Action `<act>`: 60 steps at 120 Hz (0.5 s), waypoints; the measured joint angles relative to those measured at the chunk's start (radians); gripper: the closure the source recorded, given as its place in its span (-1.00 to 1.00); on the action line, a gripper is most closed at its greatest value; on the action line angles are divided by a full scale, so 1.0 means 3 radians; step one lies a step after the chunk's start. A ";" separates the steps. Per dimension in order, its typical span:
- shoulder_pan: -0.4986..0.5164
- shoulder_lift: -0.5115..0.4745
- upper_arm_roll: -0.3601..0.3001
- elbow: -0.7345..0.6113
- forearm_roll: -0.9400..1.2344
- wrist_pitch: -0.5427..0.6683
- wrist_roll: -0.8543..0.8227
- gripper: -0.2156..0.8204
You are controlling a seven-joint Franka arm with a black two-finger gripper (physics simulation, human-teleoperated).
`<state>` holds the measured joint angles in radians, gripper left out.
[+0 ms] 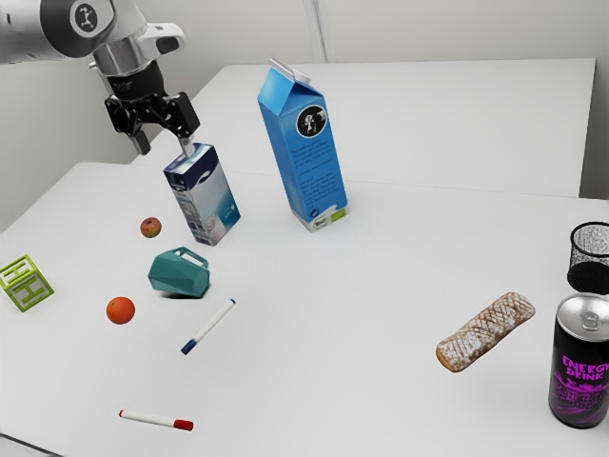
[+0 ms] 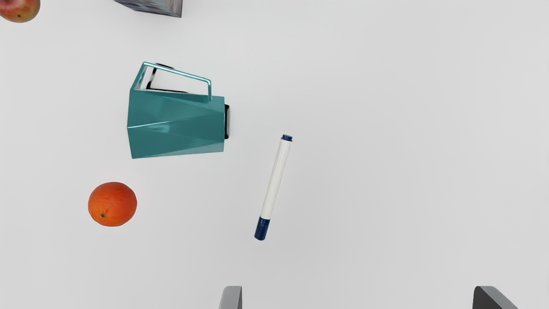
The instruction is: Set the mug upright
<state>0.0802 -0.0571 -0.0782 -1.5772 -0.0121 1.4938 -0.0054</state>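
One teal, faceted mug (image 2: pixel 176 124) on its side, our fingers (image 1: pixel 143 145) spread apart, two cartons (image 1: pixel 306 157), two markers (image 2: pixel 276 180), one each of apple (image 1: pixel 150 228), orange (image 2: pixel 112 204), cube (image 1: pixel 26 283), roll (image 1: pixel 485 331), can (image 1: pixel 580 367), probably mesh cup (image 1: pixel 590 276)

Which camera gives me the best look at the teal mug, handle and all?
The wrist view: it looks down on the mug from close by, showing its faceted side and the open loop of its handle. The exterior view also shows it lying on its side, but smaller, with the handle foreshortened.
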 joint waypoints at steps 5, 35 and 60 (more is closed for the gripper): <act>-0.0001 0.0000 0.0001 0.0000 0.0000 0.0000 -0.0002 -0.55; 0.0080 0.0003 0.0047 0.0003 0.0003 -0.0018 0.0003 -0.55; 0.0586 0.0204 0.0047 0.0140 -0.0020 -0.0064 0.0111 -0.54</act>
<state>0.2560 0.0041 -0.0642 -1.5351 -0.0180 1.4747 0.0278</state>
